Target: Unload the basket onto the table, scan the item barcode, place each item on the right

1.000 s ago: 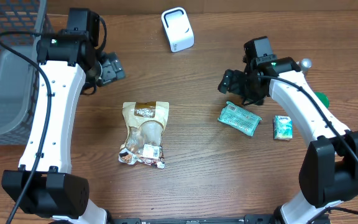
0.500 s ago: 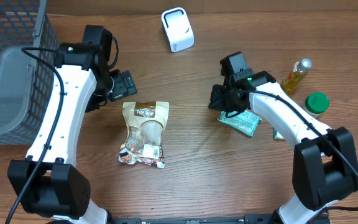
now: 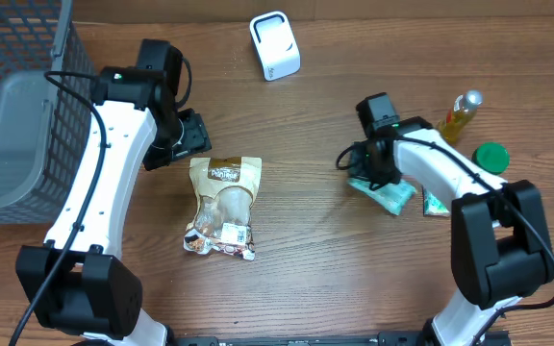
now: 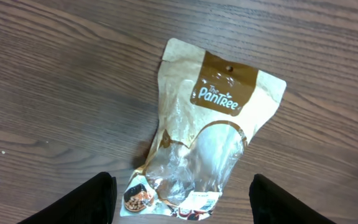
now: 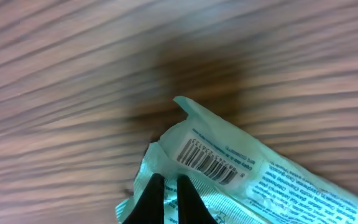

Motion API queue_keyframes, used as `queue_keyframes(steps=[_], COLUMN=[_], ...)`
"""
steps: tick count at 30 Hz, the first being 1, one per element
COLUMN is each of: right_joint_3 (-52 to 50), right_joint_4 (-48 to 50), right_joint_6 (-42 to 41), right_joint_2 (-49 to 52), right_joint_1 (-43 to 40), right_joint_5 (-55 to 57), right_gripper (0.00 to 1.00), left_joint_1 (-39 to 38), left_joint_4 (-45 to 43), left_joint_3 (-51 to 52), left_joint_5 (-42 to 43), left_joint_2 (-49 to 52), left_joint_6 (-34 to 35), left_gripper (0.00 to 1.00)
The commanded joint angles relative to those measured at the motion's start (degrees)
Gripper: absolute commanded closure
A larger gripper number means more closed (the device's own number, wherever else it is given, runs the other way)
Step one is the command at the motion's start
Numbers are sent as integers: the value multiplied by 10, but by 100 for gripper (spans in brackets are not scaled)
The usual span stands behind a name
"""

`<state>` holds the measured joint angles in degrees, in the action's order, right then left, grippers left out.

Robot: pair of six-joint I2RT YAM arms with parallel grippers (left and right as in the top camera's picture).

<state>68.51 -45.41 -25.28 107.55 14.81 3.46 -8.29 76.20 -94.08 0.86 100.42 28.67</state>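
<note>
Right wrist alone shows barcode [image 5: 207,160] — right fingers [image 5: 157,199] pinch green packet [image 5: 278,180]; left fingers [image 4: 92,199] spread over pouch [image 4: 207,137].

In the left wrist view, the pouch [image 4: 204,143] has a brown panel [image 4: 222,93] near its top, printed in white with the brand "The PanTree". A white label [image 4: 201,200] at its lower end carries print too small to read. In the right wrist view, the packet [image 5: 272,186] bears a barcode [image 5: 207,160]. Its digits and the fine print beside it are illegible.
</note>
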Motion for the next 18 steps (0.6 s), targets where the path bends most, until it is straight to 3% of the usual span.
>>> queue_keyframes(steps=[1,8,11,15,18], right_joint_3=[-4,23,66,92,90], right_joint_4=[-22,-68,-113,-131,-123], right_joint_6=[0,22,75,155,154], right_joint_2=[1,1,1,1,1], right_joint_1=[-45,-85,-80,-68,-58], right_joint_5=[80,60,-54,-228,-283], right_gripper=[94,91,76,43,36], left_joint_1=[-7,-9,-9,-10,-15], left_joint_4=[5,18,19,10,-18], left_joint_3=[3,13,28,76,130], left_joint_5=[0,-12,-29,-26,-12], left_joint_2=[-7,-7,-7,-7,-7], left_joint_6=[-4,-4,-4,-4,-4], left_gripper=[30,35,55,90,96])
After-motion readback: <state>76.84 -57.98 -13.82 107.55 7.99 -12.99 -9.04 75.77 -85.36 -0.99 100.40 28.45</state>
